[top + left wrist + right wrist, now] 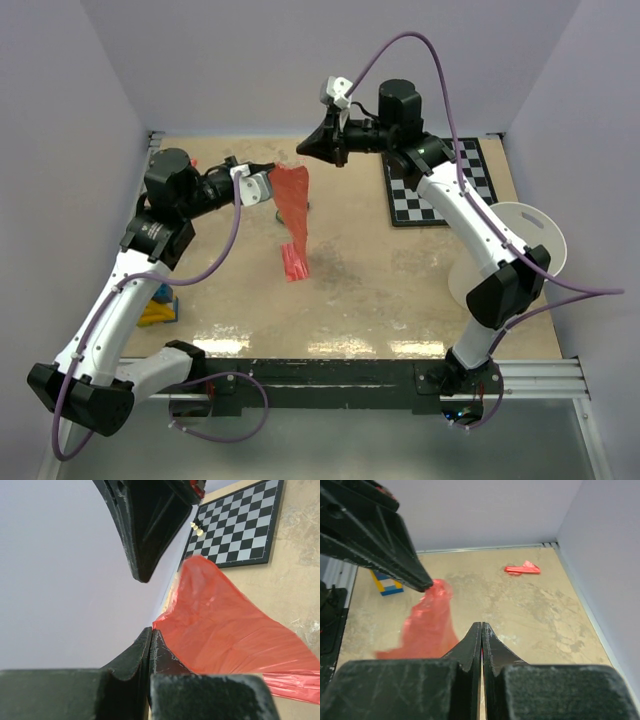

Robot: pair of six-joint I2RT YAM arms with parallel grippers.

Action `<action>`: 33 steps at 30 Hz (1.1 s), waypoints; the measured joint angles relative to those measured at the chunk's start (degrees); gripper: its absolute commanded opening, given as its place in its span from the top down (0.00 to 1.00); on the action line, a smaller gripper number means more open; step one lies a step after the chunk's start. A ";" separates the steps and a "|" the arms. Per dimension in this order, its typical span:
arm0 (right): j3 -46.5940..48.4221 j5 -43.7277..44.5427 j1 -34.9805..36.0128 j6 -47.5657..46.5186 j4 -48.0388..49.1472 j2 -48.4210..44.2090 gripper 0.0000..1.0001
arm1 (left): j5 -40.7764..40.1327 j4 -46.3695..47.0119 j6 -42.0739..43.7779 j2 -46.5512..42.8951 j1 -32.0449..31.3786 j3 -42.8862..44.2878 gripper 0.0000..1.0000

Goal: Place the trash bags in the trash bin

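The red-pink trash bag hangs by its top corner from my left gripper, which is shut on it; its crumpled lower end rests on the table. In the left wrist view the film spreads out from the closed tips of the left gripper. My right gripper hovers just above and behind the top of the bag, jaws shut, with nothing visibly held. In the right wrist view the right gripper is apart from the bag. The white trash bin stands at the right edge, partly behind my right arm.
A checkerboard with small pieces lies at the back right. A blue-and-yellow block sits near the left arm. A small red piece lies on the table near a far corner in the right wrist view. Walls enclose three sides.
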 measured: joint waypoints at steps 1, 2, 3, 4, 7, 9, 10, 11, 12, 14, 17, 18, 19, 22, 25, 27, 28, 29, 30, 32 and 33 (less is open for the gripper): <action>0.00 1.46 0.00 -0.04 0.13 -0.13 1.00 | 0.00 -0.39 0.22 -0.11 0.00 -0.07 1.00; 0.00 2.29 0.00 -0.07 0.20 -0.24 1.00 | -0.02 -0.66 0.57 -0.33 0.00 -0.28 1.00; 0.00 3.48 -0.02 -0.11 0.26 -0.37 1.00 | -0.02 -1.22 1.07 -0.59 0.00 -0.55 1.00; -0.02 4.72 -0.17 -0.15 0.35 -0.55 1.00 | -0.02 -1.79 1.55 -0.83 0.00 -0.79 1.00; -0.33 6.75 -0.61 -0.13 0.61 -0.98 0.85 | -0.04 -2.93 2.49 -1.44 0.00 -1.68 1.00; -0.33 6.97 -0.81 1.11 0.90 -1.03 0.49 | 0.00 -3.19 2.75 -1.77 0.00 -2.23 1.00; -0.33 7.15 -0.90 2.56 1.16 -1.03 0.39 | 0.02 -3.21 2.99 -1.84 0.00 -2.36 1.00; -0.33 7.30 -0.96 4.57 1.57 -1.03 0.34 | 0.04 -3.21 3.06 -1.84 0.00 -2.38 1.00; -0.33 7.54 -0.96 6.82 2.38 -1.03 0.31 | 0.04 -3.21 3.06 -1.84 0.00 -2.38 1.00; -0.17 7.52 -0.68 11.23 4.17 -1.01 0.28 | 0.11 -3.21 3.08 -1.84 0.00 -2.38 1.00; 0.35 5.01 0.07 17.42 6.38 -0.59 0.28 | 0.31 -3.15 3.08 -1.84 0.00 -2.45 1.00; 0.42 4.11 0.33 18.69 7.13 -0.44 0.28 | 0.37 -3.08 3.08 -1.84 0.00 -2.47 1.00; 0.44 2.75 0.68 19.98 7.96 -0.13 0.29 | 0.48 -2.91 3.06 -1.84 0.00 -2.47 1.00; 0.42 -1.81 1.33 21.38 8.83 1.31 0.30 | 0.59 -2.29 3.10 -1.97 0.00 -2.58 1.00; -0.35 -5.99 1.62 20.33 8.72 2.56 0.29 | 0.94 -1.88 4.00 -2.54 0.00 -2.82 1.00; -1.88 -8.50 1.64 18.97 8.24 2.86 0.29 | 1.20 -1.66 4.72 -3.15 0.00 -2.93 1.00; -2.58 -9.40 1.64 18.38 7.67 2.86 0.29 | 1.31 -1.62 5.01 -3.43 0.00 -2.97 1.00; -3.06 -10.25 1.66 17.81 7.21 2.86 0.29 | 1.38 -1.36 5.03 -3.67 0.00 -3.02 1.00; -3.41 -10.80 1.66 17.33 7.02 2.86 0.30 | 1.42 -1.16 5.01 -3.80 0.00 -3.02 1.00; -3.65 -11.82 1.66 16.28 6.80 2.86 0.31 | 1.55 -0.11 4.96 -3.89 0.00 -3.02 1.00; -3.65 -12.09 1.66 15.78 6.78 2.86 0.31 | 1.57 0.24 4.96 -3.89 0.00 -3.02 1.00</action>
